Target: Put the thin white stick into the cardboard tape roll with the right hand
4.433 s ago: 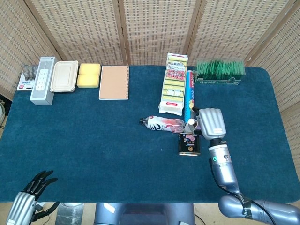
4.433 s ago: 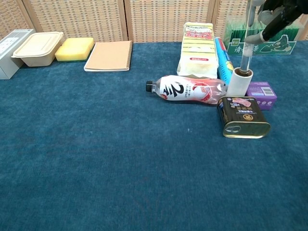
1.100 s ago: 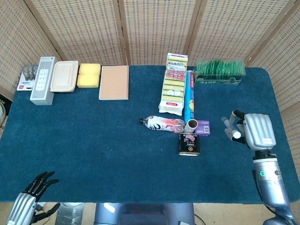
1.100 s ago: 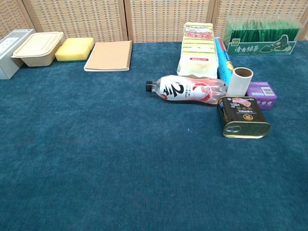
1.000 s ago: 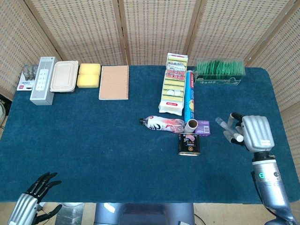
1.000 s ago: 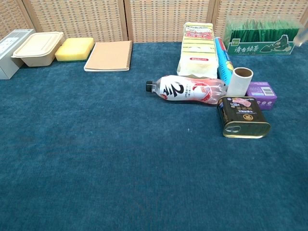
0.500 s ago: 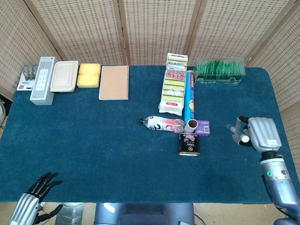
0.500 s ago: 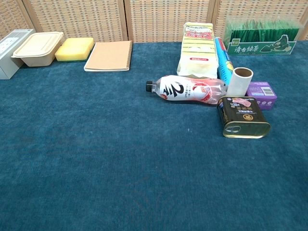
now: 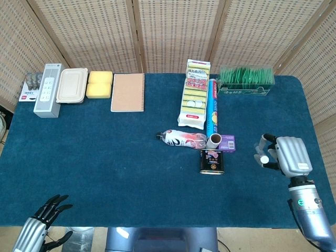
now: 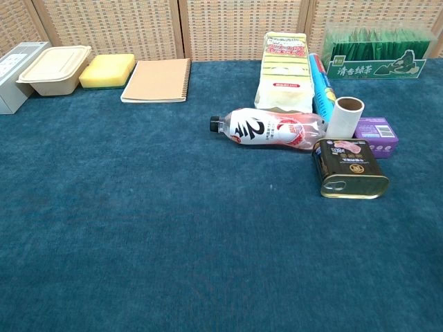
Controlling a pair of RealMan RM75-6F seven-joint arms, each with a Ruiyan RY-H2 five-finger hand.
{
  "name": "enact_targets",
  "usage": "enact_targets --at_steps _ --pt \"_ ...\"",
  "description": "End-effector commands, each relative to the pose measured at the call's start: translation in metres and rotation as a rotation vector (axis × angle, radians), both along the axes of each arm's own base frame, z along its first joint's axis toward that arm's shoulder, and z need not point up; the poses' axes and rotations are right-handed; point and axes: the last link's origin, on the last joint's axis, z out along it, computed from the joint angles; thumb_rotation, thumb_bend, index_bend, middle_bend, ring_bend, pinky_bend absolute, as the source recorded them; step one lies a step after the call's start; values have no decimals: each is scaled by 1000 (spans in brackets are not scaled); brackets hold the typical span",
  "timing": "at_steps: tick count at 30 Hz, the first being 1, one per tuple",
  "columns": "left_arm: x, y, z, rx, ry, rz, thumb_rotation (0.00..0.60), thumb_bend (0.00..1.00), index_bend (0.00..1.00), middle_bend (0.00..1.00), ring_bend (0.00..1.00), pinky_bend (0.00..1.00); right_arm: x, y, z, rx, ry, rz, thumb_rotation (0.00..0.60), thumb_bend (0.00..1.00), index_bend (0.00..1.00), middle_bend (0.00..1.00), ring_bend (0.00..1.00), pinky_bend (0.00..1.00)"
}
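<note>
A: What sat nearest the robot?
B: The left hand (image 9: 39, 223) hung off the table's near edge at seven o'clock, fingers spread, holding nothing. The right hand (image 9: 283, 155) hovered over the blue table (image 9: 105, 168) at four o'clock, well apart from the clutter, fingers curled in. It held the thin white stick between its fingers.

A: And the cardboard tape roll?
B: The cardboard tape roll (image 10: 345, 117) stood upright right of centre, at about three o'clock, with its open end up. It was just beside a purple box (image 10: 376, 133), with a tin can (image 10: 350, 168) lying in front of it and a plastic bottle (image 10: 266, 128) on its side at its nine o'clock.

A: Farther back?
B: A yellow sponge pack (image 9: 195, 93) and a blue tube (image 9: 212, 106) lay side by side; a green box (image 9: 246, 80) sat at one o'clock. At eleven o'clock: notebook (image 9: 128, 92), yellow sponge (image 9: 100, 84), lidded container (image 9: 72, 85).
</note>
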Motion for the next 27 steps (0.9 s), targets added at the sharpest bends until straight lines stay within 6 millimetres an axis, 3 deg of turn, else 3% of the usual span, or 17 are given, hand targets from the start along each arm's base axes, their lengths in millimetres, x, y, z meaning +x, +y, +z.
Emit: enact_targets --at_steps 1,4,6,8,10,12,13,17,20,27 --pt "-4 3 -1 3 10 21 600 181 235 146 105 269 2 -4 4 -36 29 -2 600 438 788 1000 1000 991" --pt "-2 2 0 1 0 8 600 181 235 146 104 269 17 11 -17 87 47 62 600 443 788 1000 1000 992" --pt "-3 2 1 4 -10 11 600 181 235 146 104 269 14 16 -16 159 149 61 600 440 788 1000 1000 992" --pt "-5 4 1 10 -2 19 600 180 235 146 104 269 12 -3 -1 -10 109 31 600 439 789 1000 1000 992" --pt "-5 4 0 11 5 21 600 180 235 146 104 269 10 -4 -7 -34 92 11 600 442 790 1000 1000 992" --pt "-6 1 0 2 -4 21 600 181 235 146 105 269 8 14 -23 118 91 -8 600 443 790 1000 1000 992" --pt "-7 1 1 -4 -12 26 600 182 235 146 105 269 5 19 -21 157 121 -15 600 443 790 1000 1000 992" --pt "-8 5 3 25 9 30 600 180 235 146 105 269 13 1 -10 12 71 19 600 443 792 1000 1000 991" --pt "-5 -1 2 -2 -11 11 600 181 235 146 105 269 29 -3 -10 0 62 63 600 443 792 1000 1000 991" --pt "-7 2 1 7 -6 25 600 180 235 146 104 269 45 -16 -15 42 69 61 600 442 792 1000 1000 991"
